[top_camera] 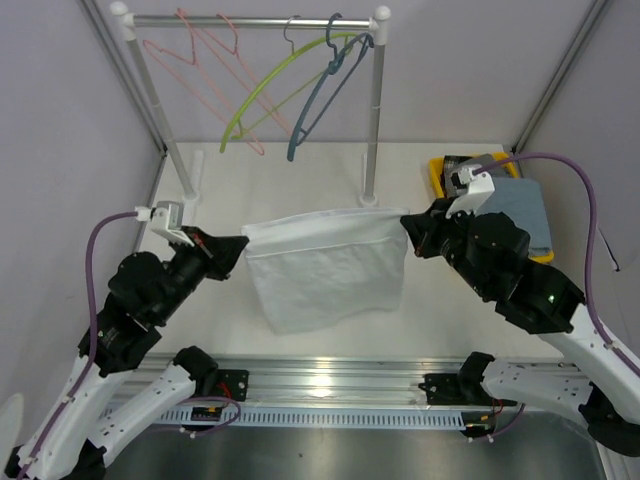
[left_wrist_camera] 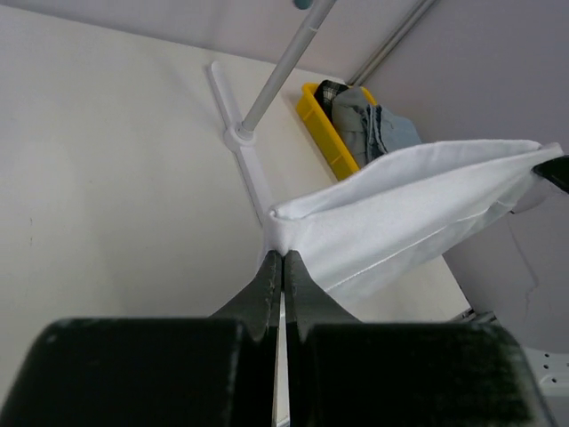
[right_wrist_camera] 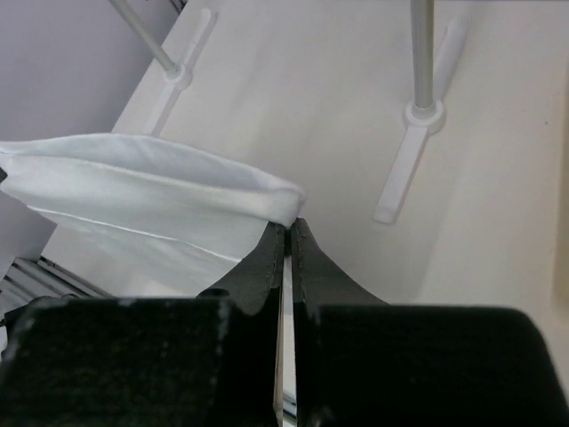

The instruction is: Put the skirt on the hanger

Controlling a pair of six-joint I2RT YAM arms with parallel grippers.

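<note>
A white skirt hangs stretched between my two grippers above the table, waistband up, hem drooping toward the near edge. My left gripper is shut on its left top corner; the left wrist view shows the fingers pinching the skirt at the tips. My right gripper is shut on the right top corner; the right wrist view shows the skirt held at the tips. Several hangers hang on the rail behind: pink, yellow-green, blue-grey.
The clothes rack stands at the back, its posts on white feet on the table. A yellow bin with grey-blue clothes sits at the right, behind my right arm.
</note>
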